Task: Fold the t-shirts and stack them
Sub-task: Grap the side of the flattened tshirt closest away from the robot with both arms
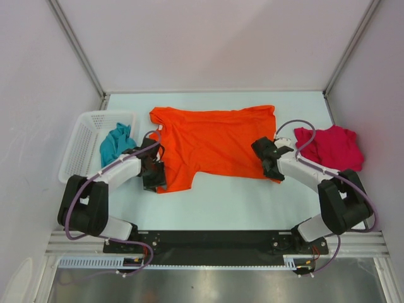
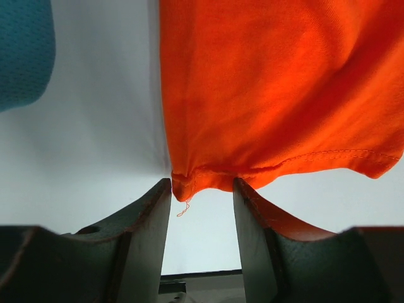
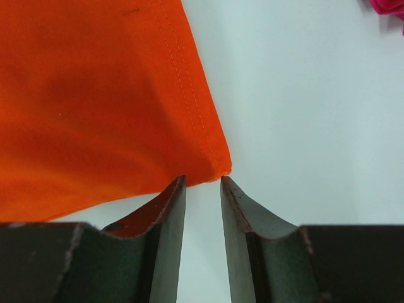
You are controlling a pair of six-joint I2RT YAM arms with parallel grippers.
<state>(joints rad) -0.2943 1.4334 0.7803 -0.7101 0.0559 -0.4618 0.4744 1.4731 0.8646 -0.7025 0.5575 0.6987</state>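
Cloth, thin and limp: orange t-shirt spread flat mid-frame on the desk in the top view. Light, soft, no stiffness. Likely to sag, drag and wrinkle if lifted from one point only. Best taken at the two lower corners, along the stitched edge, thicker there.

Left tool open, jaws parted with the lower-left corner at their mouth, loose thread hanging between, nothing clamped. Right tool open too, jaws apart just below the lower-right corner, cloth at the tips, not pinched.

Crimson t-shirt bunched at right of frame. Teal t-shirt crumpled in white basket at left.

Shallow pinch judged prone to slipping off; deeper bite past the stitching advised, both corners together.
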